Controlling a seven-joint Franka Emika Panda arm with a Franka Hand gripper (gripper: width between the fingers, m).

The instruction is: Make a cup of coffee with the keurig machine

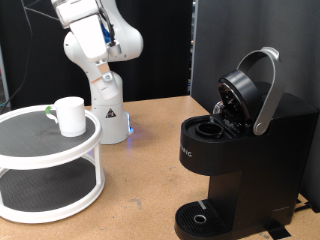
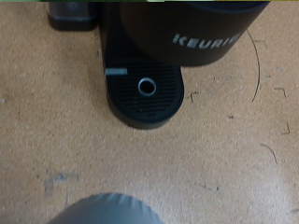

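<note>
The white cup (image 1: 70, 115) stands upright on the top tier of a round white two-tier stand (image 1: 30, 150) at the exterior view's left. The black keurig machine (image 1: 245, 165) stands at the exterior view's right with its silver-trimmed lid (image 1: 255, 85) raised and the pod chamber open. Its round drip base (image 1: 205, 218) is bare. The wrist view looks down on the keurig machine (image 2: 187, 33) and its drip tray (image 2: 145, 93). My arm (image 1: 95, 35) rises out of the exterior view's top. The wrist view shows a blurred grey shape (image 2: 98, 210) at its edge.
The white robot base (image 1: 108, 110) stands behind the stand on the wooden table (image 1: 150, 170). A small green thing (image 1: 47, 110) shows at the cup's left side on the top tier. A black curtain hangs behind the machine. A dark object (image 2: 73, 14) sits beside the machine in the wrist view.
</note>
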